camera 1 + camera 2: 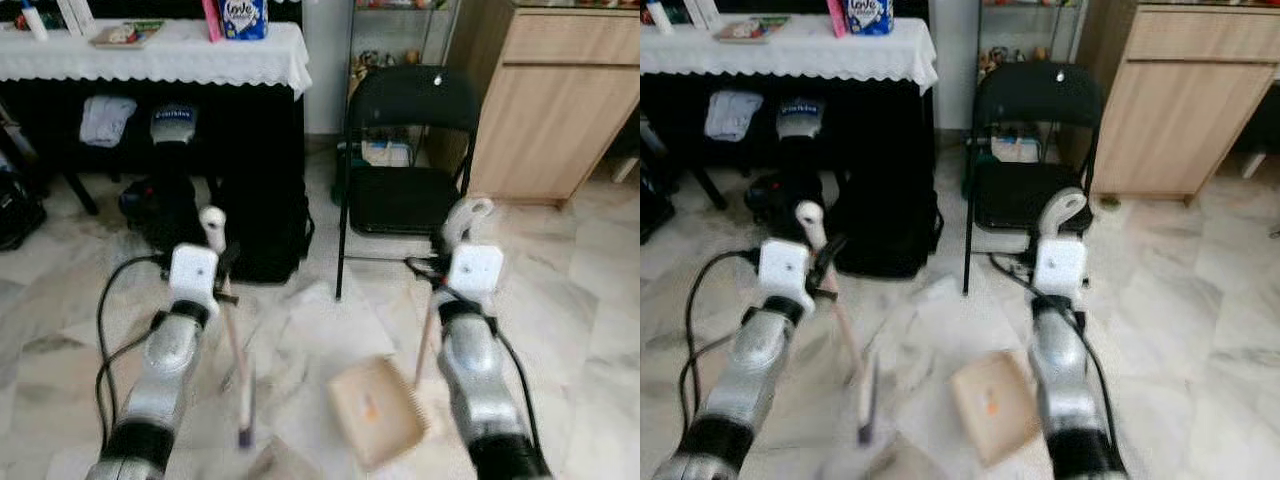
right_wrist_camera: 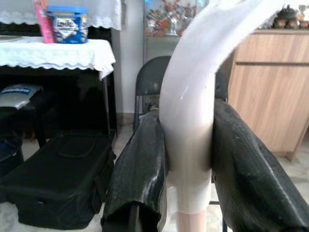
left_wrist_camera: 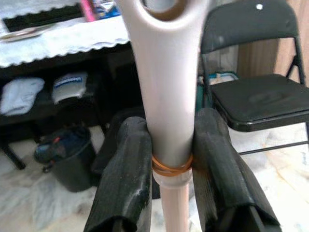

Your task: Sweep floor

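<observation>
My left gripper (image 3: 169,140) is shut on the broom's pale handle (image 3: 169,72), just above an orange rubber band. In the left eye view the broom's stick (image 1: 234,340) runs down from the left gripper (image 1: 222,265) to a blurred dark tip (image 1: 245,432) near the marble floor. My right gripper (image 2: 187,145) is shut on the dustpan's curved white handle (image 2: 193,106). The beige dustpan (image 1: 378,412) hangs low over the floor, just left of my right arm and below the right gripper (image 1: 450,270).
A black folding chair (image 1: 410,150) stands straight ahead, with a black bag (image 1: 262,225) to its left under a table with a white lace cloth (image 1: 150,55). A wooden cabinet (image 1: 550,100) is at the right. A dark bin (image 1: 150,205) sits by the bag.
</observation>
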Motion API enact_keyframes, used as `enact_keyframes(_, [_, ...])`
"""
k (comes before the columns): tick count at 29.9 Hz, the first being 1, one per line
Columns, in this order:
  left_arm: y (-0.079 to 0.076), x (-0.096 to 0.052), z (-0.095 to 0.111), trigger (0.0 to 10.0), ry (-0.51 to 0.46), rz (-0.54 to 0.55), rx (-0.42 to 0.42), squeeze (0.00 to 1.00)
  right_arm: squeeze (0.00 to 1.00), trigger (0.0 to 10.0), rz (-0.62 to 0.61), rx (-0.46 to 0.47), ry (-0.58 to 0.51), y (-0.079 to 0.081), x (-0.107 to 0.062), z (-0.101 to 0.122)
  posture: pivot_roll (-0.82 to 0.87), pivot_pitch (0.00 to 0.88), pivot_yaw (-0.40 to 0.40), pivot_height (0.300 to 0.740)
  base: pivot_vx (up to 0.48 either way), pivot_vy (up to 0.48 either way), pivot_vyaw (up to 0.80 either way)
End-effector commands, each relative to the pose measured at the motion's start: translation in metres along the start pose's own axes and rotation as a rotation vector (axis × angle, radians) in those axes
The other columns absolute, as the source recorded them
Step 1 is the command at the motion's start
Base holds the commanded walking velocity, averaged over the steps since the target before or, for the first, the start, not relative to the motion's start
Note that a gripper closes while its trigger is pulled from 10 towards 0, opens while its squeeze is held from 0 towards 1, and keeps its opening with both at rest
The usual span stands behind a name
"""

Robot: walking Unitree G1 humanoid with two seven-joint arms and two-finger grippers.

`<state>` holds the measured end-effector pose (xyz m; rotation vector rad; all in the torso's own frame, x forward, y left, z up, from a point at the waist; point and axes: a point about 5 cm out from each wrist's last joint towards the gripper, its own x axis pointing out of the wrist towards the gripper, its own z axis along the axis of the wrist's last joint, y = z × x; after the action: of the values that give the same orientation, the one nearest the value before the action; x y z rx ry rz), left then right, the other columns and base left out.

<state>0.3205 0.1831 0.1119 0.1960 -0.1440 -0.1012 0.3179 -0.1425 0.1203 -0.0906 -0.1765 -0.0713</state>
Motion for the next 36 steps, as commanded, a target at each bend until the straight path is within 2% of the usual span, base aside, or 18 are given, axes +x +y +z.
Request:
enact_keyframes(1, [0.0013,0.0046,0.0103,10.0,-0.042,-0.005,0.027,0.00,0.00,10.0,-0.008,0.040,-0.048,-0.0006,0.0027,0.0097,-0.06,0.038,0.039,0.740,0.330,0.000,0.00])
enact_keyframes(36, [-0.0006,0.0050,0.0103,10.0,-0.045,-0.009,0.025,0.00,0.00,10.0,0.006,0.028,-0.041,0.0027,0.0018,0.0078,-0.06,0.024,0.036,0.740,0.329,0.000,0.00])
